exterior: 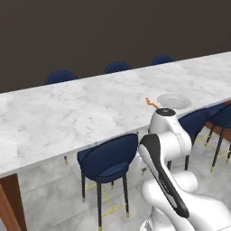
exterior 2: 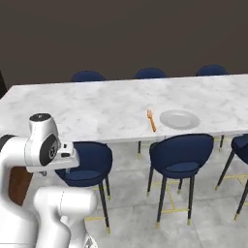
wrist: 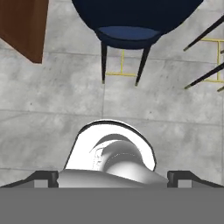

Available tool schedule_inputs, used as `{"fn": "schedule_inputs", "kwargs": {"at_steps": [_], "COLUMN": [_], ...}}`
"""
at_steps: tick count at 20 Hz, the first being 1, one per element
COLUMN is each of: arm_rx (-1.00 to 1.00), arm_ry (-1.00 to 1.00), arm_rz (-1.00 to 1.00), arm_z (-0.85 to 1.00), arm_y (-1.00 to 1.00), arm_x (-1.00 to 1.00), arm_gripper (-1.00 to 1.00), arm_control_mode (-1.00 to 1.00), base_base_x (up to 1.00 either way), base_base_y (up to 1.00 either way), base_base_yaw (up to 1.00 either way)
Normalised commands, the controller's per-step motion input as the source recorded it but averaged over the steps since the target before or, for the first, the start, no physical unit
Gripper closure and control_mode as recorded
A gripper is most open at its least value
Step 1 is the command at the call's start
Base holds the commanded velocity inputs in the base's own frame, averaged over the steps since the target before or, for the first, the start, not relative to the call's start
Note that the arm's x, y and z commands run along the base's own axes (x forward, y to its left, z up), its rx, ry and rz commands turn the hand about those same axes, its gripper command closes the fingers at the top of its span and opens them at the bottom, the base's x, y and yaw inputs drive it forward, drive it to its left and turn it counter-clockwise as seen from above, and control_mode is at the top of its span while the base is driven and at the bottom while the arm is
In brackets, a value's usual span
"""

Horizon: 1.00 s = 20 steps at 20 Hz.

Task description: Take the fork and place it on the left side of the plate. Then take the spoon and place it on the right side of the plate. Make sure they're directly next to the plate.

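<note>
marble counter (exterior 2: 97,109), navy stools (exterior 2: 181,157), grey floor (wrist: 52,109)

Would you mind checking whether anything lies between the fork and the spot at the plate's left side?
Nothing visible does: the fork lies on the marble counter just left of the plate, with bare counter between them.

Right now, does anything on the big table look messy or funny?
Nothing spilled or broken. The orange fork lies left of the plate on the marble counter, slightly slanted with a gap between them.
</note>
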Motion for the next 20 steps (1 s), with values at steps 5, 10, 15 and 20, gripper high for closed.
{"fn": "schedule_inputs", "kwargs": {"at_steps": [5,10,15,20], "arm_rx": [0.0,0.0,0.0,0.0], "arm_ry": [0.0,0.0,0.0,0.0], "arm_rz": [0.0,0.0,0.0,0.0], "arm_z": [0.0,0.0,0.0,0.0], "arm_y": [0.0,0.0,0.0,0.0], "arm_x": [0.0,0.0,0.0,0.0], "arm_gripper": [-1.0,-1.0,-1.0,-1.0], "arm_control_mode": [1.0,1.0,1.0,1.0], "base_base_x": [0.11,0.08,0.32,0.23], "base_base_y": [1.0,1.0,1.0,1.0], "base_base_yaw": [0.0,0.0,0.0,0.0]}}
